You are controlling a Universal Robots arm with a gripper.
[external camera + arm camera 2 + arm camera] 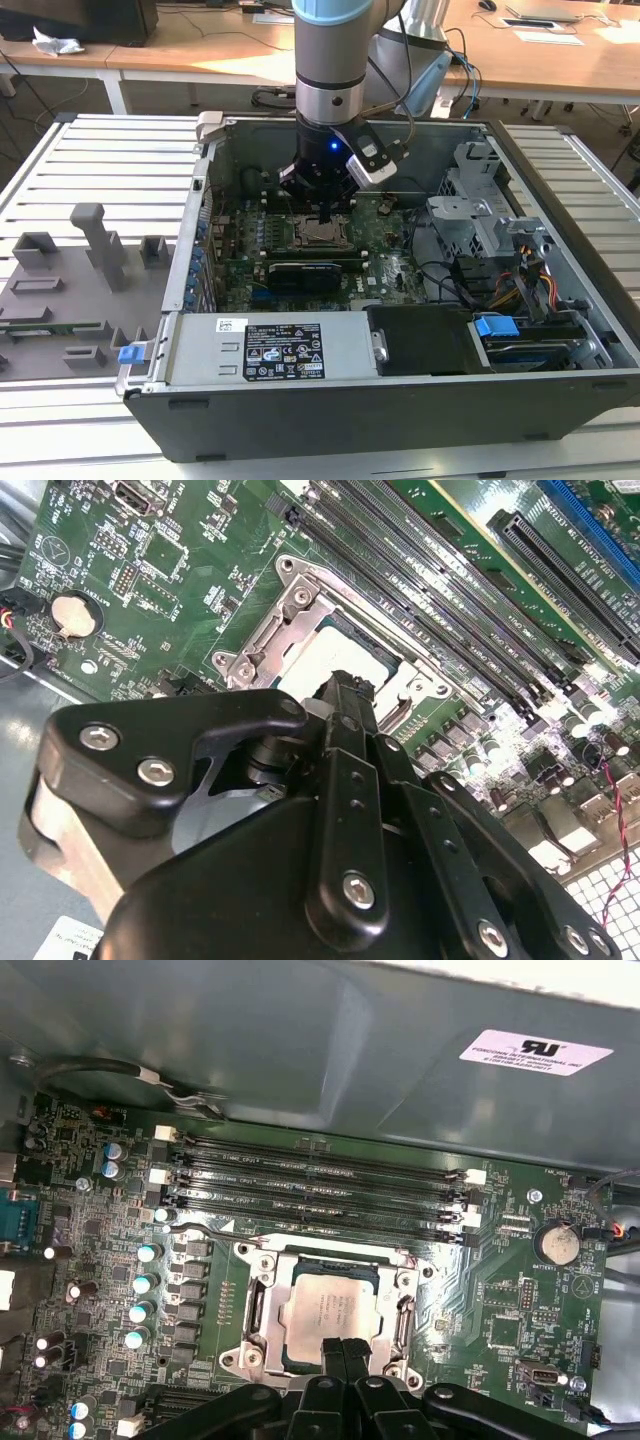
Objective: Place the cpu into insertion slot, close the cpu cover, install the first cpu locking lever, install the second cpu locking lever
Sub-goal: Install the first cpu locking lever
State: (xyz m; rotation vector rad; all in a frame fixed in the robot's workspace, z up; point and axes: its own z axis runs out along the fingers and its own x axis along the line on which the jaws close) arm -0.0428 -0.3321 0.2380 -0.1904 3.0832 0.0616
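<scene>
A: Largest items?
B: Open computer case [400, 420]; green board [500, 1290] inside it.
A: And the gripper [343, 1345]?
B: Fingers pressed together, tips at the cpu cover [405, 1305] edge.
A: Smallest?
B: The cpu [325, 1305] sits in the insertion slot [274, 1310], framed by the flat cover.

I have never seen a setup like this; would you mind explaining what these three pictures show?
A robot arm puts its gripper into an open computer case lying on a slatted table. The exterior view looks on from outside; both wrist views ride on the arm, looking at the green board. The cpu sits in the insertion slot, with the cpu cover framing it. The jaws are closed, holding nothing, their tips by the cpu's edge.
</scene>
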